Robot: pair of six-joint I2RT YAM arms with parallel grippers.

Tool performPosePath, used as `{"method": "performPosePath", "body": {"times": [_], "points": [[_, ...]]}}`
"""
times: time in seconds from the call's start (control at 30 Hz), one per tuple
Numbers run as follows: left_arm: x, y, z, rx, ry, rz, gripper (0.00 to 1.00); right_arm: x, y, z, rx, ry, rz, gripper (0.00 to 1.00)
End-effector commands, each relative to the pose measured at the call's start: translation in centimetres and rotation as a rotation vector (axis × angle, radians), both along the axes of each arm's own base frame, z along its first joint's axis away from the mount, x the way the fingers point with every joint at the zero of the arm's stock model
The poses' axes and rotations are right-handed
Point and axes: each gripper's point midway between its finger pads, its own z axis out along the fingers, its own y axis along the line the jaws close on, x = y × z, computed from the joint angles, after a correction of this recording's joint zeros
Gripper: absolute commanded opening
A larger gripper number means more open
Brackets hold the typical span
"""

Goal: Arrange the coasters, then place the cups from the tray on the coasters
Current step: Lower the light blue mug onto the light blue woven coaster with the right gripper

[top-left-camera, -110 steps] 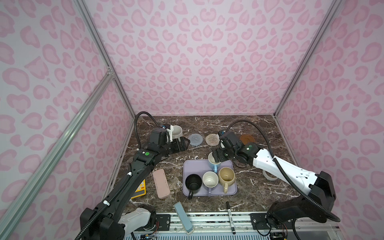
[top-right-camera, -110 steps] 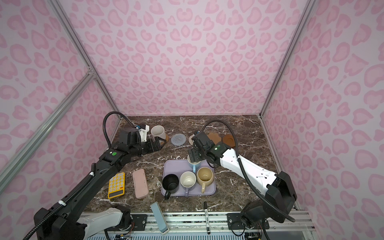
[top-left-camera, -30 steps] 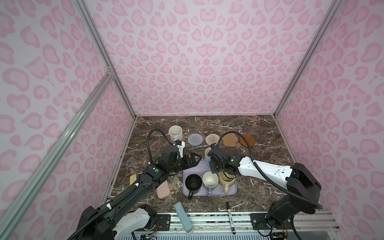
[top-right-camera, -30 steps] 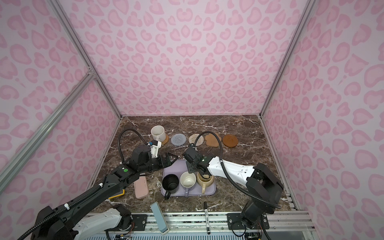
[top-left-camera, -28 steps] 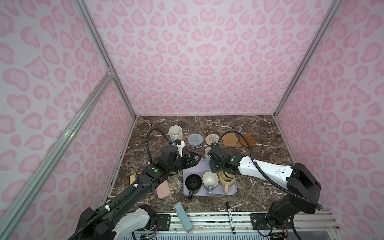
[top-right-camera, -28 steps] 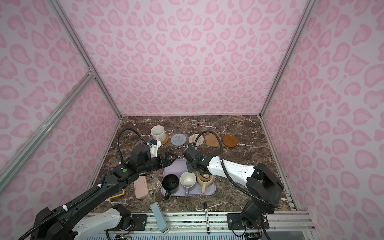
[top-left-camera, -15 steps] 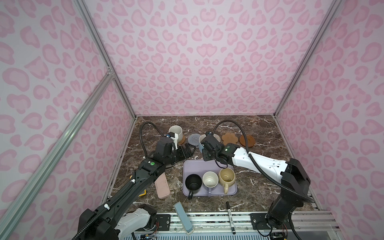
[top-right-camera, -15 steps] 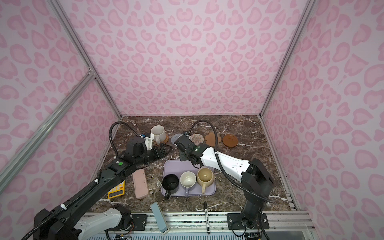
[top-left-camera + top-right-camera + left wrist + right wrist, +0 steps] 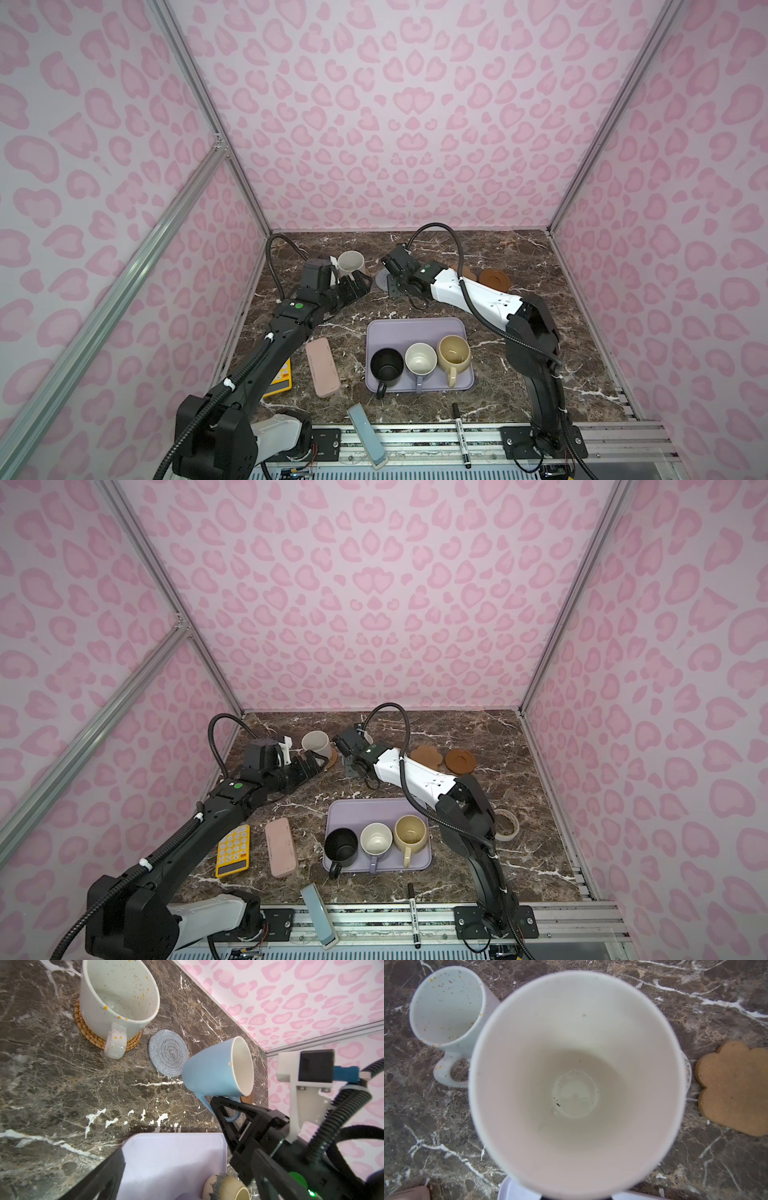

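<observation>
Wrist view, left: seeing right gripper pinching blue mug by its handle, tilted, just beside grey coaster, and cream mug standing on rattan coaster. Wrist view, right: looking straight down into blue mug, between cream mug and paw coaster. Both top views: finding left gripper wide and empty beside cream mug, with black mug, lavender mug and yellow mug on tray.

Both arms stretch forward, left gripper fingers spread wide, right gripper fingers clamped tight.
</observation>
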Motion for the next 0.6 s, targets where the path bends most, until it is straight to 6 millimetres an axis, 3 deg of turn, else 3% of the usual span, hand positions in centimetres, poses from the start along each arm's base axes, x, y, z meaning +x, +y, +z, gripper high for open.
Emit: {"method": "performPosePath", "body": {"times": [0.0, 0.17, 0.23, 0.57], "points": [[0.7, 0.4, -0.4, 0.022, 0.010, 0.016, 0.97, 1.5, 0.2, -0.5, -0.011, -0.008, -0.045, 0.00], [1.5, 0.3, -1.1, 0.026, 0.029, 0.033, 0.97, 3.1, 1.1, -1.2, 0.002, 0.021, -0.060, 0.00], [1.7, 0.3, -1.1, 0.021, 0.029, 0.034, 0.97, 3.6, 1.4, -2.6, -0.022, 0.036, -0.060, 0.00], [1.6, 0.4, -1.8, 0.035, 0.048, 0.037, 0.97, 5.7, 1.6, -3.8, -0.038, 0.045, -0.064, 0.00]]}}
